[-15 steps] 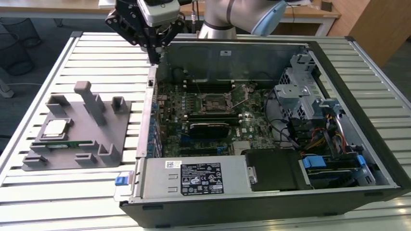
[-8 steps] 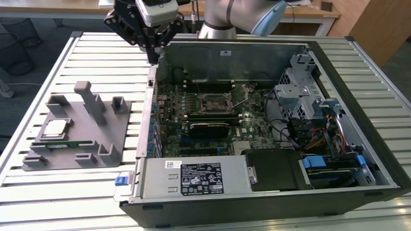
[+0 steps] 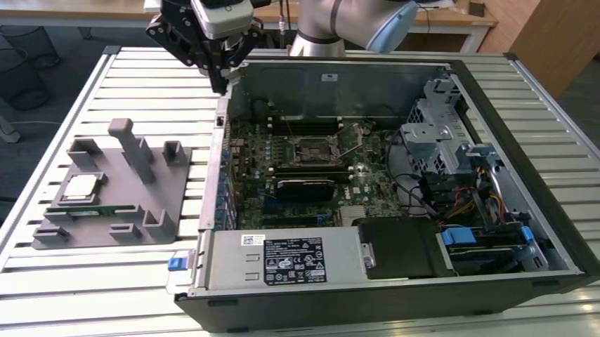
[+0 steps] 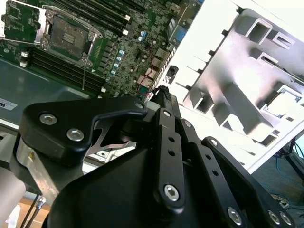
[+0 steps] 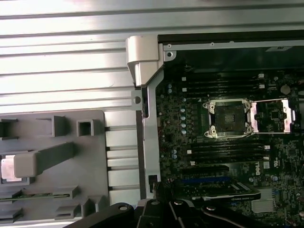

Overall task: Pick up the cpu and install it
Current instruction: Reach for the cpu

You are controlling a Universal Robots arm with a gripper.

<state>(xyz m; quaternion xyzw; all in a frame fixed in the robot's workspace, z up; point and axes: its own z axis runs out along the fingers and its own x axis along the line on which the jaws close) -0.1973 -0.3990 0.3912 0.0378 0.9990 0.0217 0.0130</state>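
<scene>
In the exterior view, the gripper (image 3: 222,86) hangs over the far corner of the open computer case (image 3: 328,77), on the exterior view's left. Its black fingers are drawn together to a point and grip nothing. The cpu (image 3: 80,188) lies well apart from it, nearer the camera and further to the exterior view's left. It sits flat in a recess of the grey fixture tray (image 3: 140,232) on the slatted metal table (image 3: 112,281). A green memory stick (image 3: 89,209) lies just beside the cpu on its near side. The tray's tall post (image 3: 131,144) and the case's side wall stand between gripper and chip. Inside the case the processor socket (image 3: 314,149) sits mid-board.

In the second wrist view, the gripper (image 4: 164,95) fills the foreground, with its linkages converging on closed tips. The cpu (image 4: 285,102) shows as a pale square in the tray (image 4: 228,71) beyond, clear of the fingers. The socket (image 4: 69,35) lies on the other side of them, its metal frame swung back.

In the first wrist view, the gripper (image 5: 159,187) sits over the case's edge, between tray (image 5: 95,161) and motherboard. The cpu (image 5: 7,168) is partly hidden by the post (image 5: 42,159) (only a pale corner shows). The memory stick (image 5: 28,195) lies near it. The socket (image 5: 227,118) is open and bare, its hinged plate (image 5: 273,116) laid to one side.
</scene>
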